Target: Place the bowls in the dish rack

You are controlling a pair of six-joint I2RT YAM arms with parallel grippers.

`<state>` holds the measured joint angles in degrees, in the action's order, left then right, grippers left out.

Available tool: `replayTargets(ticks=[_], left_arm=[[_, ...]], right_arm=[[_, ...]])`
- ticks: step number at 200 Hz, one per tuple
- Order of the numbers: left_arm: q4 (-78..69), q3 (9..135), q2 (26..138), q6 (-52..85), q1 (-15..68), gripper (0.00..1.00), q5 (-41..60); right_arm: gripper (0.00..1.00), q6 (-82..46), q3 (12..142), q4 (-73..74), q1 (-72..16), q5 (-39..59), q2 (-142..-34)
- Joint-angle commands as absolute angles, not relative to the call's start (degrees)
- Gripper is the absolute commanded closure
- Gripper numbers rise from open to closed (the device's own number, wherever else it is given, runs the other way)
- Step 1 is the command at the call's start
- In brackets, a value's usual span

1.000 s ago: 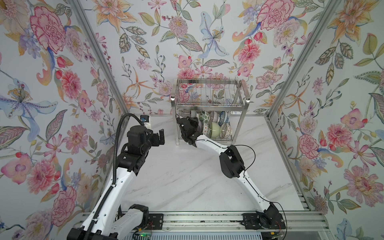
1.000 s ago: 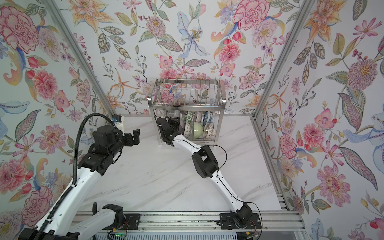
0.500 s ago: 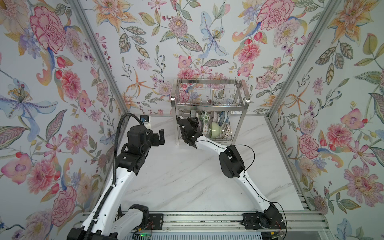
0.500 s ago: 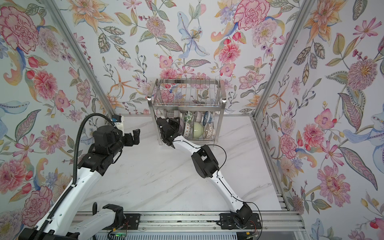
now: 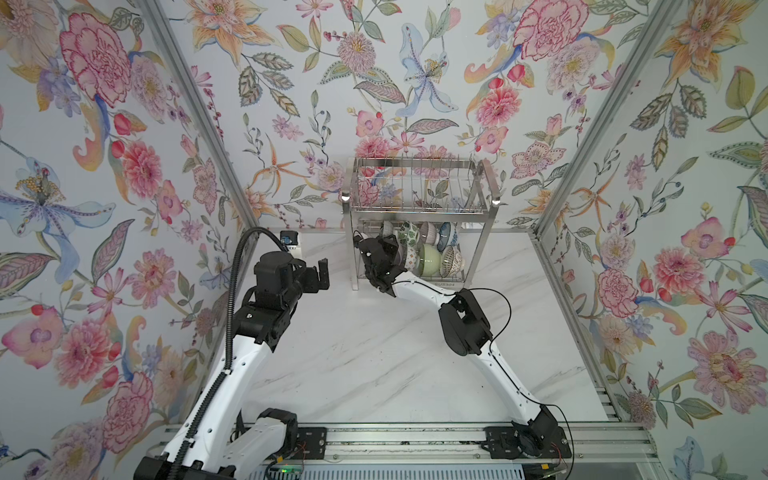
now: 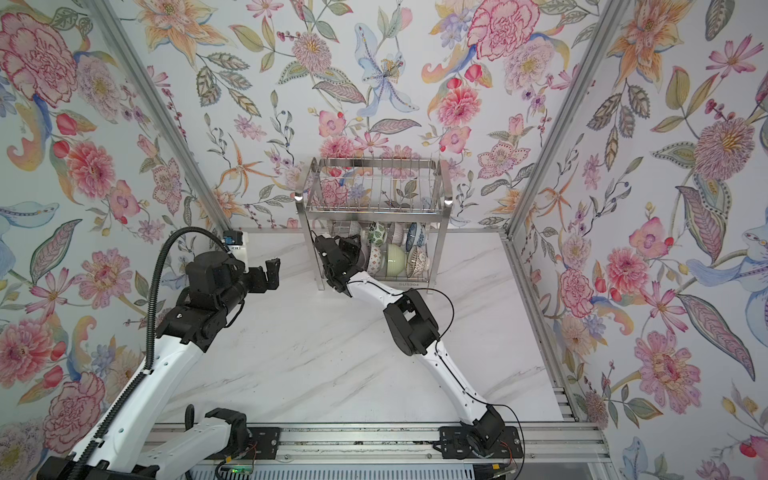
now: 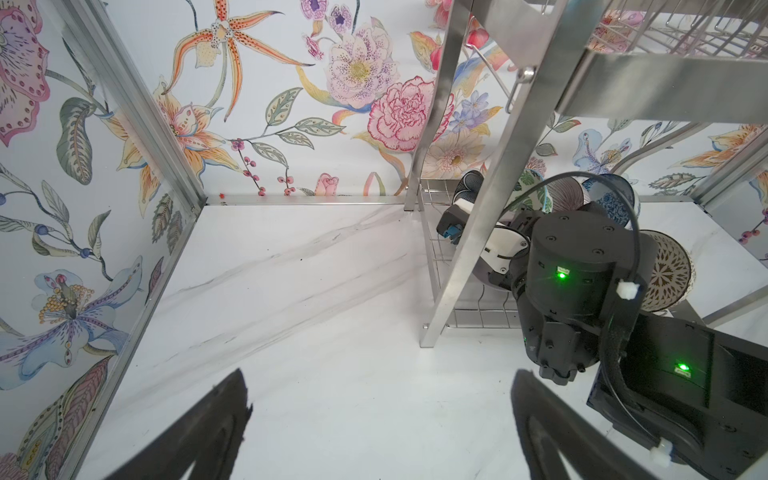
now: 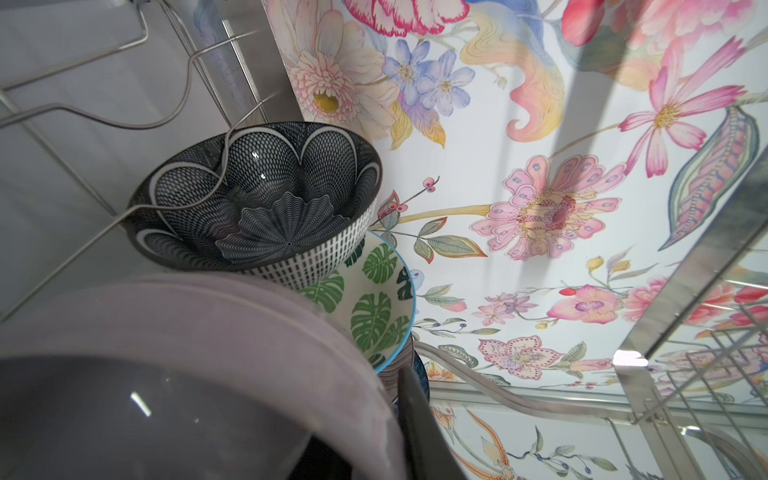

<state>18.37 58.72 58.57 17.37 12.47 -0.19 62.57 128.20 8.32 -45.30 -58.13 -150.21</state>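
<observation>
The dish rack (image 5: pixel 419 208) (image 6: pixel 374 206) stands at the back wall, one leg (image 7: pixel 490 174) close in the left wrist view. Several bowls lean on its lower shelf, among them a green one (image 5: pixel 430 258) (image 6: pixel 395 258), a leaf-print one (image 5: pixel 409 235) (image 8: pixel 374 316), a dark flower one (image 8: pixel 257 199) and a brown lattice one (image 7: pixel 669 274). My right gripper (image 5: pixel 397 253) (image 6: pixel 357 249) (image 8: pixel 361 415) reaches into the shelf's left end, shut on the rim of the lilac bowl (image 8: pixel 187 332) (image 5: pixel 402 257). My left gripper (image 5: pixel 318 276) (image 6: pixel 270 274) (image 7: pixel 380 374) hangs open above the table, empty.
A small white box with a blue part (image 5: pixel 289 241) (image 6: pixel 235 241) sits on my left arm's wrist. Floral walls close in the marble table (image 5: pixel 353 353) on three sides. An aluminium rail (image 5: pixel 395 440) carrying both arm bases runs along the front.
</observation>
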Motion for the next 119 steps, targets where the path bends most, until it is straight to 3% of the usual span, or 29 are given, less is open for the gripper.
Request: replayTargets(ticks=[1, 21, 60, 119], left_arm=[[18.5, 57.9, 57.2, 18.0, 11.8, 0.01, 0.4], [18.5, 57.8, 57.0, 17.9, 11.8, 0.01, 0.5], [18.3, 57.6, 56.8, 17.9, 11.8, 0.01, 0.6], [18.1, 57.6, 56.7, 18.0, 11.8, 0.01, 1.0]], right_arm=[[0.80, 60.3, 126.6, 6.5, -46.1, -55.3, -148.1], [0.81, 60.1, 126.8, 6.3, -46.3, -55.2, -147.8], [1.00, 59.8, 127.1, 6.2, -46.4, -55.1, -147.4], [1.00, 60.0, 127.0, 6.3, -46.7, -55.4, -146.7]])
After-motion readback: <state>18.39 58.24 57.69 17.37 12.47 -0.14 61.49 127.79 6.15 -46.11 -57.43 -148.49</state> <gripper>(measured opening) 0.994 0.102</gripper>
